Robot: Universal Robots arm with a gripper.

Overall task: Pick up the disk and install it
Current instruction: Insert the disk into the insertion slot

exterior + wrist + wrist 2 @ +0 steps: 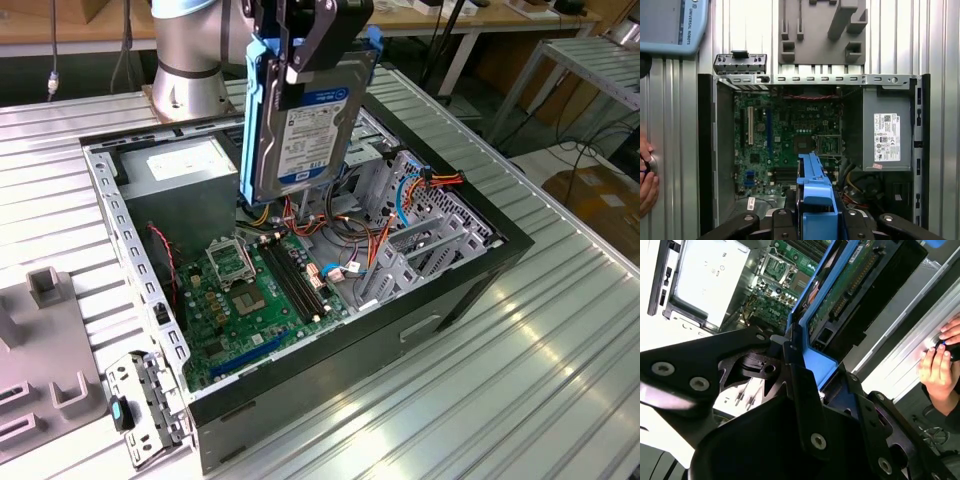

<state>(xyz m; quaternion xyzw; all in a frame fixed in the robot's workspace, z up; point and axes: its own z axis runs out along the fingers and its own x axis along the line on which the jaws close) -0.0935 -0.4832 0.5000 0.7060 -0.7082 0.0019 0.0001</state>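
The disk (300, 130), a silver drive with a white-and-blue label and blue side rails, hangs upright above the open computer case (470, 290). My gripper (310, 55) is shut on its upper end, black fingers clamping its flat faces. In the second wrist view the disk's green circuit side (845, 290) and blue rail run away from the gripper (800, 365). In the first wrist view the disk's blue rail edge (814, 190) sticks out from the gripper (815, 222), over the motherboard (780, 145).
Inside the case sit a grey power-supply box (180, 165) with a white sticker, loose cables (350, 240) and a metal drive cage (420, 230). A grey fixture (40, 340) lies at the exterior view's left. A person's hands rest beside the case (940, 365) (646, 175).
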